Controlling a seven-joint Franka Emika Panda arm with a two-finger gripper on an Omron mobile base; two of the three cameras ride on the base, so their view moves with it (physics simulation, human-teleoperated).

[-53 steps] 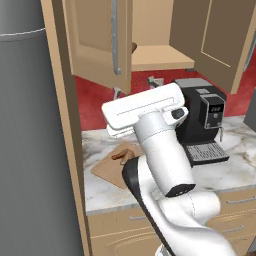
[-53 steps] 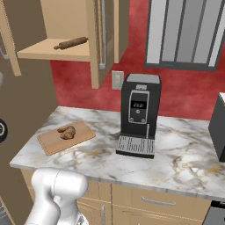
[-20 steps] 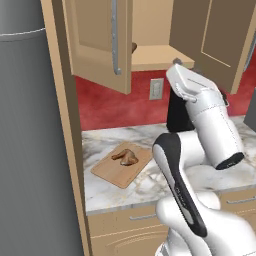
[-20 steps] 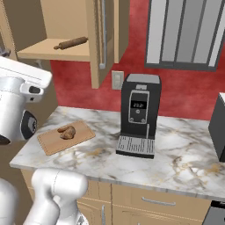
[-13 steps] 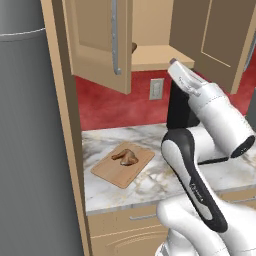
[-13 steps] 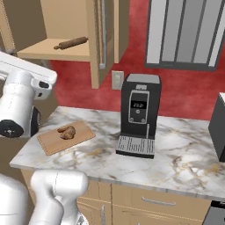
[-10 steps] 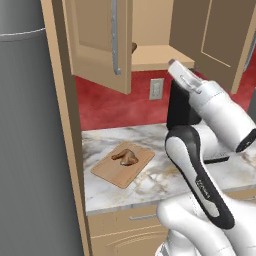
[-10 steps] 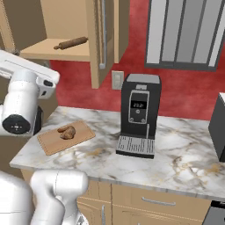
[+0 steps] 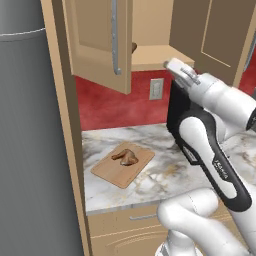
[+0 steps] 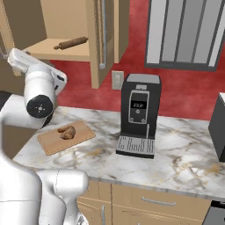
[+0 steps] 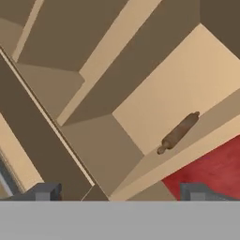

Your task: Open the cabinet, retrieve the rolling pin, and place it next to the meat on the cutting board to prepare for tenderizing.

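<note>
The cabinet (image 10: 57,26) stands with both doors swung out, one door (image 9: 100,45) hanging left of the shelf. The rolling pin (image 10: 71,43) lies on the shelf near its front edge; in the hand view the rolling pin (image 11: 179,132) sits ahead and to the right, well beyond the fingertips. My gripper (image 11: 119,192) is open with nothing between its fingers, raised in front of the shelf's edge (image 9: 172,65). On the counter below, the cutting board (image 9: 122,164) carries the meat (image 9: 126,157). From the right side the board (image 10: 79,132) and the meat (image 10: 67,132) show too.
A black coffee machine (image 10: 138,115) stands on the marble counter (image 10: 184,158) right of the board. A tall grey fridge (image 9: 30,130) borders the counter's left end. The open right door (image 10: 103,39) juts out over the counter. A dark appliance (image 10: 218,127) sits far right.
The arm has swung its elbow further out and the hand has risen slightly toward the shelf. The jaws have stayed open. Rolling pin, board and meat have not moved.
</note>
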